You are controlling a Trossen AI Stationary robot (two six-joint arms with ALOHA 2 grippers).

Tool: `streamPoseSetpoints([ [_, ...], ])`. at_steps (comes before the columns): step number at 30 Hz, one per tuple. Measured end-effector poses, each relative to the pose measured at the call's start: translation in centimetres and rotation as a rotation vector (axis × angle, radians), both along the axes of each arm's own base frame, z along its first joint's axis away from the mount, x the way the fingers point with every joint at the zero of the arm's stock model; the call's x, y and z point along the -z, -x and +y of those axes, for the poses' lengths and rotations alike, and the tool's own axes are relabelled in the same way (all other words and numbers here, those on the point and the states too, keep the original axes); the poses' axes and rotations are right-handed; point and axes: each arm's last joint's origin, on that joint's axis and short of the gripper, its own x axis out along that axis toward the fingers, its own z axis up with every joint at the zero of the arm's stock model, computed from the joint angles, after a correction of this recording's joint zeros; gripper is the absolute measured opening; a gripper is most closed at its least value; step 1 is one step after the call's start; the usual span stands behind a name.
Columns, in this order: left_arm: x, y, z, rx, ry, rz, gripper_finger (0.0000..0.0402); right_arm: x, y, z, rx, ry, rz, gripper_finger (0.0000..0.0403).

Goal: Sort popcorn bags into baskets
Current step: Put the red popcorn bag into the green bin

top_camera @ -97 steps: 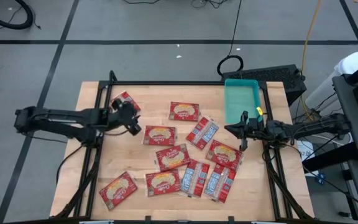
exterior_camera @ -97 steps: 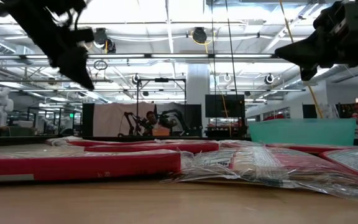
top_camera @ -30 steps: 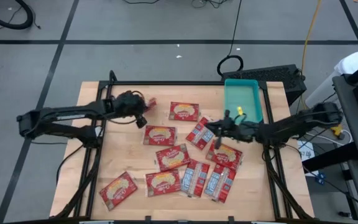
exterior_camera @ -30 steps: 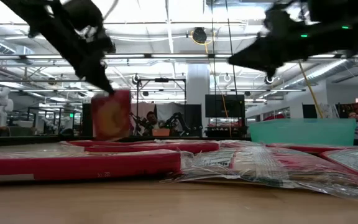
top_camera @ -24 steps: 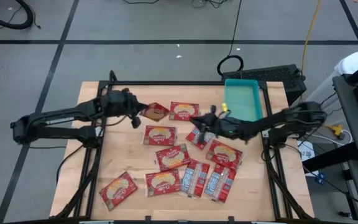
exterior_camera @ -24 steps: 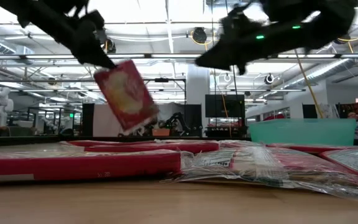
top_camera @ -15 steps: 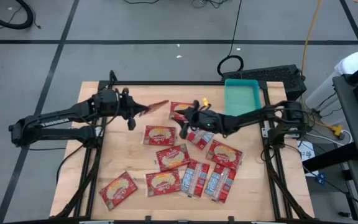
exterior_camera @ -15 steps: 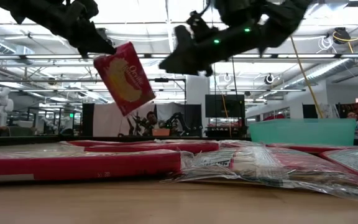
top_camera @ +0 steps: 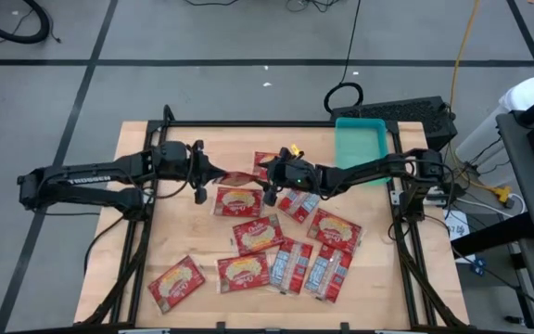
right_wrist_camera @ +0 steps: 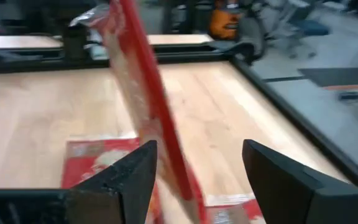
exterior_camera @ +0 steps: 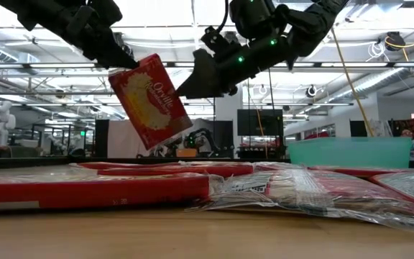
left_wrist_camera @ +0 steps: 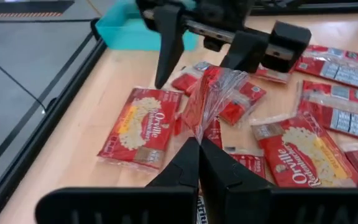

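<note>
Handover time: your left gripper point(left_wrist_camera: 199, 146) pinches the flat red popcorn packet point(exterior_camera: 149, 101) by one edge, aloft above the wooden table point(top_camera: 137, 250). Your right gripper point(right_wrist_camera: 194, 165) straddles its free edge, fingers spread. Close there squarely before the left lets go, I'd say. The shallow teal-green plastic tray point(top_camera: 360, 148) waits beyond, well apart.
</note>
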Motion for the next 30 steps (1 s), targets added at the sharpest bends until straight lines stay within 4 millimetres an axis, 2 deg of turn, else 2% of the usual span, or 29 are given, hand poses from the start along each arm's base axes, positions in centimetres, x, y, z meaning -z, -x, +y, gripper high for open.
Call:
streamPoseSetpoints([
  [7,-0.3,-0.6,-0.3,0.041,-0.051,-0.041,0.0002,0.4,0.2,-0.4,-0.093,-0.002,0.051,0.0231],
  [13,-0.5,-0.9,-0.6,0.075,-0.077,-0.069,0.0003,1.2,0.7,-0.5,-0.092,0.002,0.085,0.0217],
  [18,-0.7,-1.1,-1.1,0.129,-0.073,-0.095,0.0005,2.5,1.5,-0.4,-0.092,-0.003,0.110,0.0161],
  [27,-0.2,-1.7,-1.3,0.159,-0.092,-0.076,0.0011,3.0,1.9,-0.2,-0.149,-0.013,0.105,0.0014],
  [30,-0.1,-1.9,-1.3,0.155,-0.089,-0.070,0.0006,3.2,2.0,-0.1,-0.150,-0.015,0.130,0.0012],
])
